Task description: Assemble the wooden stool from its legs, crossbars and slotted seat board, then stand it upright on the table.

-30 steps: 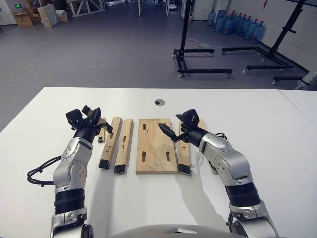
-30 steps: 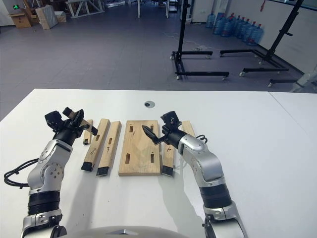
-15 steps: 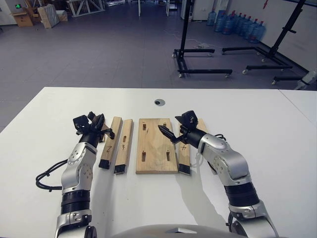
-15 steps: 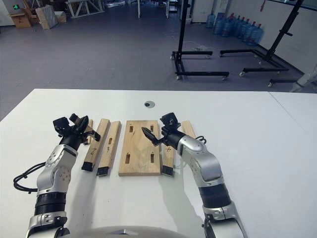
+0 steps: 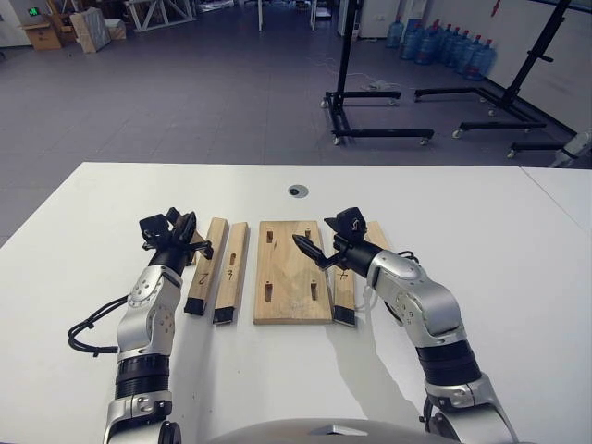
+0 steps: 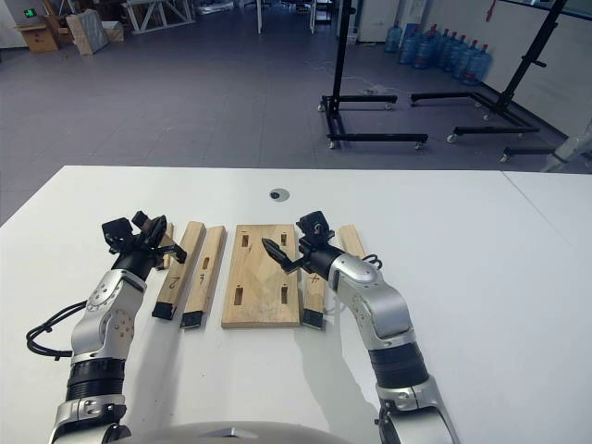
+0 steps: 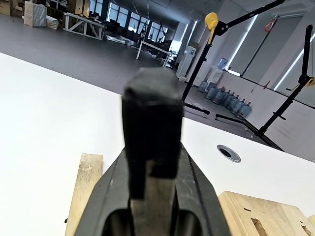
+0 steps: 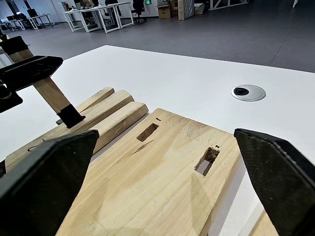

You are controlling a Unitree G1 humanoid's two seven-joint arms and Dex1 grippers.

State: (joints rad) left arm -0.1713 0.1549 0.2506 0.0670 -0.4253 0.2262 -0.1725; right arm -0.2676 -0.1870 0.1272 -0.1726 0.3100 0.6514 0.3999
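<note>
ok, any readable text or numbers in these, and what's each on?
"2": pen mark on the wide leg left of the seat board.
Mark on the narrower leg beside it: "3".
Mark on the right-hand leg: "4".
Green sign on the far wall: too small to read.

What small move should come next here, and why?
Probably lower the left gripper to set its bar down: the open right gripper hovers above the board, and the left gripper clamps a short wooden bar beside the legs.
</note>
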